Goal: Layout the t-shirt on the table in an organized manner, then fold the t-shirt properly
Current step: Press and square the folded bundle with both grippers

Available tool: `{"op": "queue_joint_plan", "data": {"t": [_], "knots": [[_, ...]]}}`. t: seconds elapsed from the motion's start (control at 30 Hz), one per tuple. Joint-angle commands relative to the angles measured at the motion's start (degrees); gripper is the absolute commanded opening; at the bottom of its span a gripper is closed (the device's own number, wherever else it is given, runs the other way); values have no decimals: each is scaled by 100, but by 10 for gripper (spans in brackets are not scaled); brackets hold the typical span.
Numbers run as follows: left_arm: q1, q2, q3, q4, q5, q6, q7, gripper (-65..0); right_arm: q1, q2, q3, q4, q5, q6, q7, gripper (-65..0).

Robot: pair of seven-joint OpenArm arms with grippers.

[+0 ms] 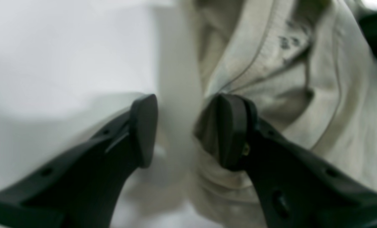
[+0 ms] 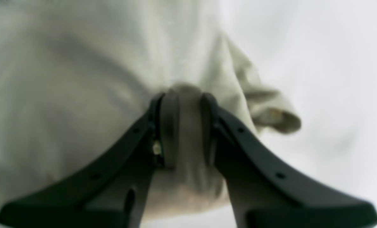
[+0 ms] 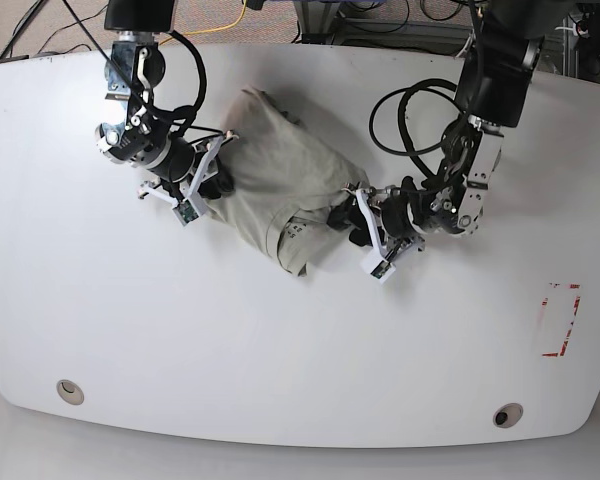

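The t-shirt (image 3: 280, 185) is pinched in the closed right gripper (image 2: 185, 126), seemingly for spreading, while the left gripper (image 1: 183, 129) is held parted, nothing clamped.

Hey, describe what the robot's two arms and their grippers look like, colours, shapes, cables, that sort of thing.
Both arms are black with silvery metal joints and white brackets near the wrists, and loose black cables loop alongside them. The left gripper and right gripper each have two matte black curved fingers with small round holes, ending in flat dark pads.
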Motion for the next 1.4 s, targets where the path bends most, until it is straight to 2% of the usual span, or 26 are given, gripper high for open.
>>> {"op": "queue_joint_plan", "data": {"t": [0.0, 0.2, 0.47, 0.6, 0.73, 1.0, 1.17, 1.37], "knots": [[-369, -86, 316, -186, 51, -138, -147, -364, -78, -94, 0, 398, 79, 36, 87, -526], [-755, -104, 501, -151, 51, -341, -191, -364, -166, -296, 0, 917, 79, 36, 43, -526], [-914, -113, 465, 746, 34, -358, -191, -364, -87, -296, -9, 1708, 88, 36, -388, -526], [-826, -104, 351, 1238, 34, -349, -183, -364, -25, -252, -9, 1752, 79, 36, -405, -526], [-307, -77, 325, 1677, 42, -323, -183, -364, 89, -164, 0, 1637, 79, 36, -405, -526], [1108, -16, 307, 2943, 51, 600, -183, -364, 326, 108, -18, 1092, 79, 36, -396, -526], [1741, -16, 307, 3269, 60, 644, -183, -364, 397, 161, 0, 829, 79, 36, -344, -526], [2313, -16, 325, 3339, 60, 670, -191, -364, 335, 249, -18, 451, 79, 36, 140, -526]]}}
